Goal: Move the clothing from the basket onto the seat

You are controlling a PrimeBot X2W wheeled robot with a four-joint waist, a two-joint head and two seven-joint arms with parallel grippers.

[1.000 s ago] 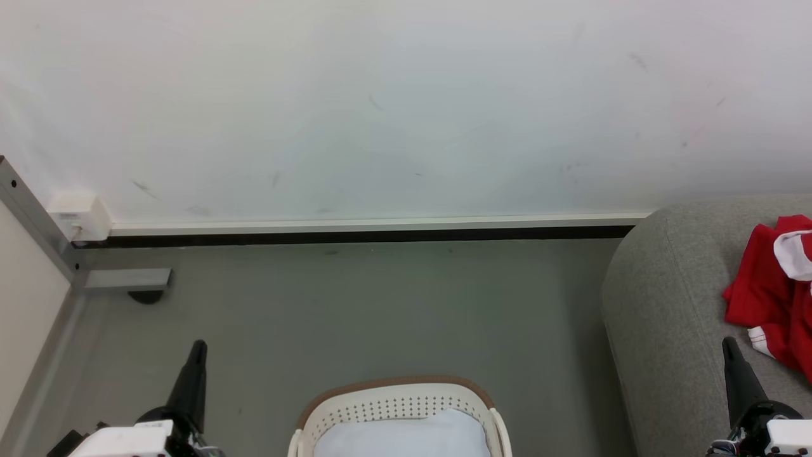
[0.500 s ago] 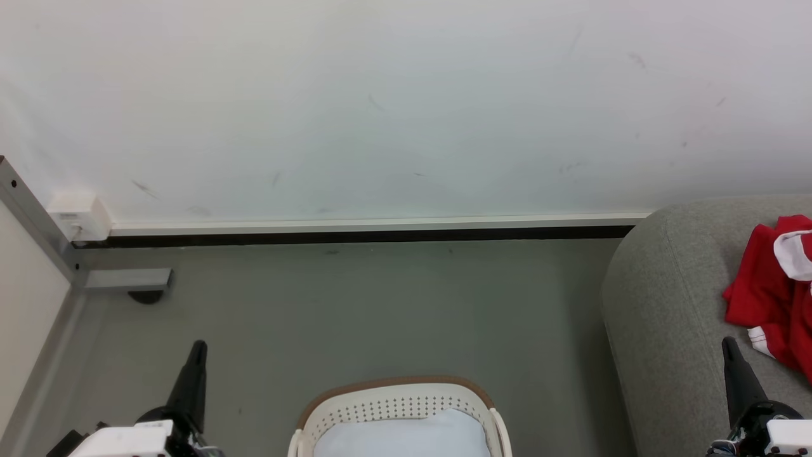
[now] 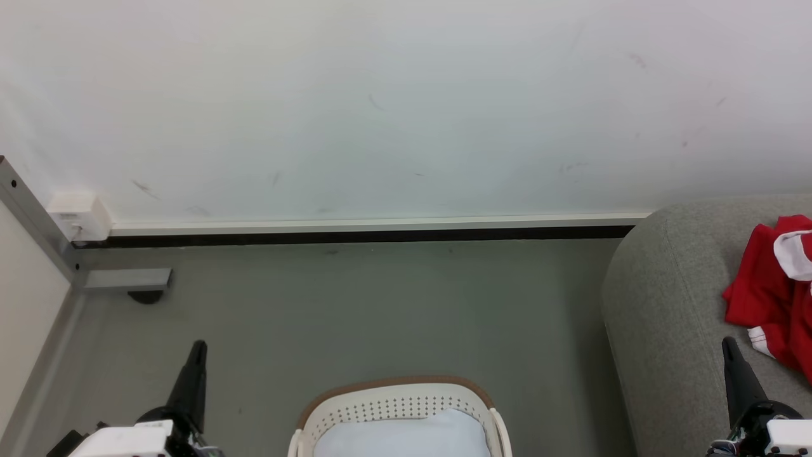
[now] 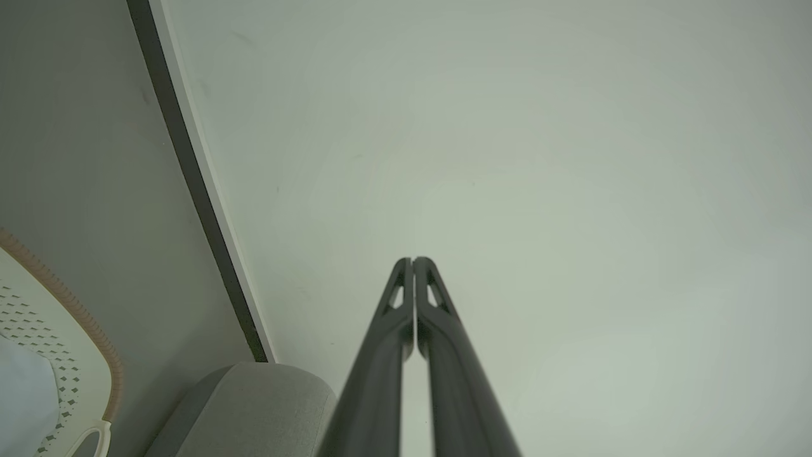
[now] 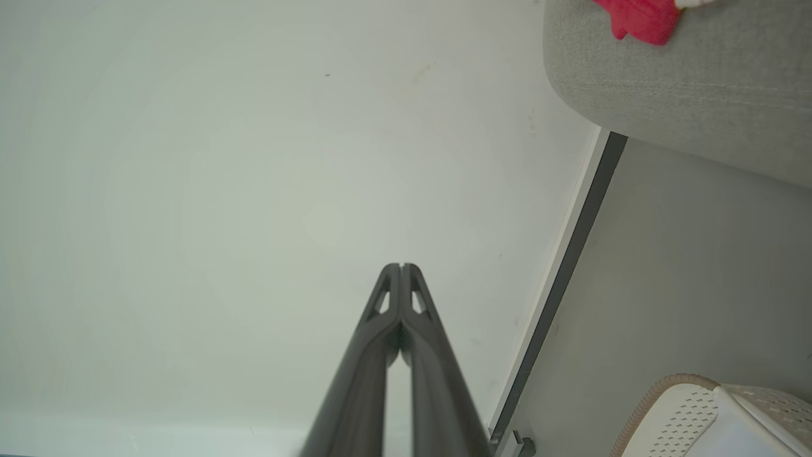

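Red clothing (image 3: 771,292) with white panels lies bunched on the grey seat (image 3: 672,317) at the right edge of the head view; a red corner of the clothing (image 5: 637,19) shows on the seat (image 5: 685,82) in the right wrist view. The white perforated basket (image 3: 396,406) with a brown rim stands at the bottom centre, holding a pale blue-white cushion (image 3: 406,438). My left gripper (image 3: 198,346) is shut and empty at the lower left, left of the basket. My right gripper (image 3: 728,343) is shut and empty at the lower right, in front of the seat. Both wrist views show the left gripper (image 4: 413,260) and the right gripper (image 5: 401,266) with fingers pressed together, pointing at the wall.
A white wall (image 3: 406,108) with a dark skirting strip (image 3: 355,236) stands behind grey floor (image 3: 355,311). A grey metal frame post (image 3: 35,216) with a foot bracket (image 3: 127,279) and a small white box (image 3: 79,216) stand at the left.
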